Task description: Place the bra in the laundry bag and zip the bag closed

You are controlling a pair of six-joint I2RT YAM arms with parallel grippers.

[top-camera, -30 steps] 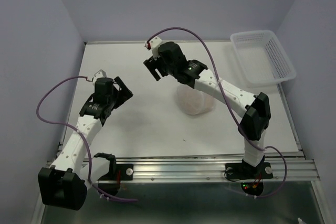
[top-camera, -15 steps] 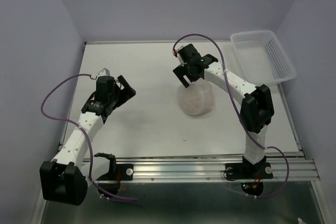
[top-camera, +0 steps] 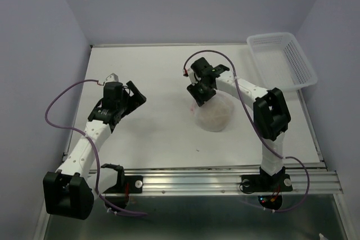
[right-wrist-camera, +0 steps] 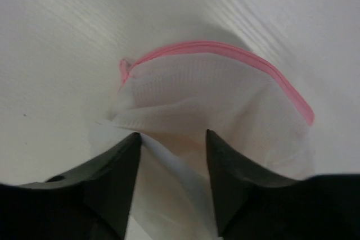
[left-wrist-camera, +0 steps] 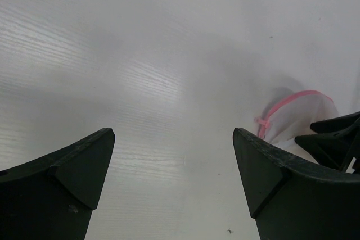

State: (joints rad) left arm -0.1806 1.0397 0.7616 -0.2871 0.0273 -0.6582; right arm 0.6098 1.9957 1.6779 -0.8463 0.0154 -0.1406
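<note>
At the table's centre, the right gripper (top-camera: pixel 198 96) has swung in from a little farther back and to the left and dropped onto the laundry bag (right-wrist-camera: pixel 214 94), which now lies slightly nearer. Its fingers straddle a fold of mesh, partly closed; whether they pinch it I cannot tell. A faint peach tint inside suggests the bra (top-camera: pixel 210 117) is already in, so the zipper (right-wrist-camera: pixel 225 49) is probably the remaining job; how far it is shut is unclear. The left gripper (left-wrist-camera: pixel 173 133) has barely moved and hangs wide open over the bare white table (top-camera: pixel 152 133). 1 slotted basket (top-camera: pixel 270 36) sits at the far right corner; lavender walls (top-camera: pixel 197 4) enclose 3 sides.
</note>
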